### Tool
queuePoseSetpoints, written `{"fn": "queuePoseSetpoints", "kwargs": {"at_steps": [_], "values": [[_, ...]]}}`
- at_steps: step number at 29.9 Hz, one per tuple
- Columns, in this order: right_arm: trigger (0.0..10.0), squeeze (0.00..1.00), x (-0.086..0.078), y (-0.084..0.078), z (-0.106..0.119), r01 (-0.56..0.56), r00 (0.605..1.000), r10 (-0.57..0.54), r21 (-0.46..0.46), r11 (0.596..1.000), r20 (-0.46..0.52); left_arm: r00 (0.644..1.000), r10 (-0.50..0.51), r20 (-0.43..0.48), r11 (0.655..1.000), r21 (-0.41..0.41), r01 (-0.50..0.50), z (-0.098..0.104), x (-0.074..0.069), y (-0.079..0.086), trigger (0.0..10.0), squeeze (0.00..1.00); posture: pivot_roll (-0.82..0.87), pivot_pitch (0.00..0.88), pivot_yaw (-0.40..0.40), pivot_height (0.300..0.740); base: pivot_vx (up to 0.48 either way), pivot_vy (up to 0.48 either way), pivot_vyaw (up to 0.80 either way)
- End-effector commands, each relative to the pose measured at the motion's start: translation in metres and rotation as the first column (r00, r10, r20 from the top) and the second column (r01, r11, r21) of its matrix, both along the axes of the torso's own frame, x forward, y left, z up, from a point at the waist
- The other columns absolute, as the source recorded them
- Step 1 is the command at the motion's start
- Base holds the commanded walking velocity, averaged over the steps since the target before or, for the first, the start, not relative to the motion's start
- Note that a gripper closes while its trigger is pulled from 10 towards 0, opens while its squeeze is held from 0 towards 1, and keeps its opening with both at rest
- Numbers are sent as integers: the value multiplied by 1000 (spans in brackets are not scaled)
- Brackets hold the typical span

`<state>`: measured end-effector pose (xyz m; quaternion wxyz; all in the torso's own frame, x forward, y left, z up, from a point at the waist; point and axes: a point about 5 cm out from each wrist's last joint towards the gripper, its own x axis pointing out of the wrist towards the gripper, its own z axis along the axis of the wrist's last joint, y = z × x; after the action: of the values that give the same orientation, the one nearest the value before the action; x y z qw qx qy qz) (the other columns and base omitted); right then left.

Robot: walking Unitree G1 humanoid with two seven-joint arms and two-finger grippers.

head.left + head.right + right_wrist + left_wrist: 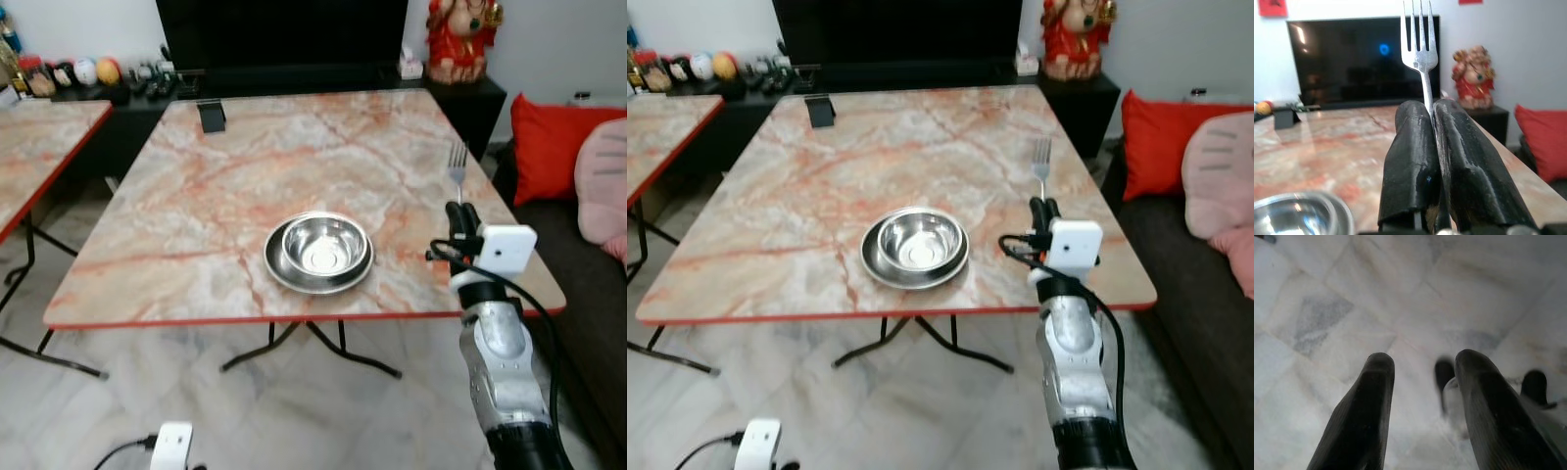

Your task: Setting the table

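Tightly, black fingers [1415, 161] pinch steel fork [1419, 44].

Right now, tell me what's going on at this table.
The robot is setting the marble table. Its right gripper is shut on a fork, held with the tines pointing away from the robot, above the table's right side and to the right of the dishes. A steel bowl already sits in a steel plate near the front edge. The fork is not yet laid down. The left gripper hangs idle over the floor, fingers apart.
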<state>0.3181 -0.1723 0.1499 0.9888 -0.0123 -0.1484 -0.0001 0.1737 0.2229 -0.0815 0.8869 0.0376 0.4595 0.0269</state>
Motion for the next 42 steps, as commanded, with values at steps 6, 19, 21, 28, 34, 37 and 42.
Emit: {"fn": "queuePoseSetpoints", "kwargs": {"at_steps": [6, 19, 21, 28, 34, 37, 42], "values": [[10000, 0, 2, 9, 4, -28, 1000, 28, 6, 1000, 7, 1000, 9, -24, 1000, 17, -8, -1, -5, 7, 10000, 0, -83, 0, 17, 740, 286, 0, 0], [10000, 0, 1, 8, -6, -15, 998, 17, 22, 1000, -54, 1000, 20, -21, 1000, 14, -20, 0, -3, 8, 10000, 0, -77, 0, 17, 740, 42, 0, 0], [10000, 0, 3, 11, -8, -25, 997, 26, 18, 1000, -77, 1000, 22, -21, 1000, 15, -21, 0, -3, 8, 10000, 0, -72, 0, 16, 740, 0, 0, 0], [10000, 0, 6, 13, -5, -27, 996, 30, 34, 999, -80, 999, 23, -21, 1000, 16, -23, 0, -3, 8, 10000, 0, -73, 0, 16, 740, 0, 0, 0], [10000, 0, 8, 12, -7, -15, 993, 22, 55, 998, -119, 1000, 23, -22, 1000, 16, -23, 0, -2, 9, 10000, 0, -75, 0, 21, 740, 0, 0, 0], [10000, 0, 9, 13, -9, -13, 989, 23, 74, 997, -144, 1000, 22, -22, 1000, 16, -21, 0, -2, 9, 10000, 0, -75, 0, 21, 740, 0, 0, 0], [10000, 0, 14, 16, -17, -20, 966, 46, 103, 994, -256, 1000, 22, -21, 1000, 15, -21, 1, -2, 8, 10000, 0, -77, 0, 20, 740, 0, 0, 0]]}}
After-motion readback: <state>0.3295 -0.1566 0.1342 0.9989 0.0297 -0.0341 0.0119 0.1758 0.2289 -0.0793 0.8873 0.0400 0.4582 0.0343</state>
